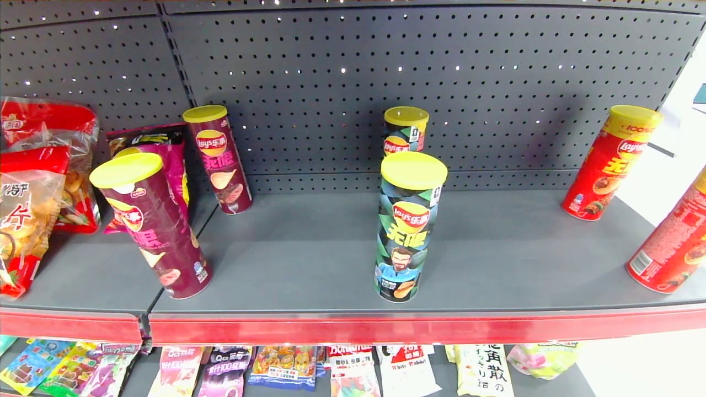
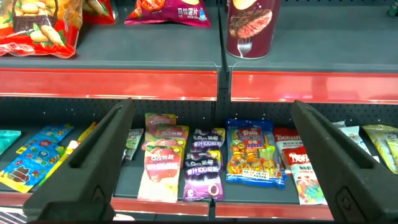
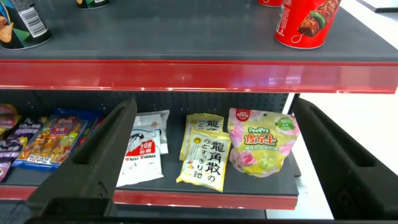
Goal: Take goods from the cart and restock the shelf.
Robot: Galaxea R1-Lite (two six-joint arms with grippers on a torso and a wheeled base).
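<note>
The grey shelf with a red front lip carries chip cans with yellow lids. Two maroon cans stand at the left, two green-black cans in the middle, one behind the other, and two red cans at the right. My left gripper is open and holds nothing; it hangs in front of the lower shelf, below a maroon can. My right gripper is also open and bare, level with the lower shelf, below the front red can.
Snack bags crowd the upper shelf's left end. Candy and snack packets lie in a row on the lower shelf. Wide bare gaps lie between the cans. A perforated back panel closes the rear.
</note>
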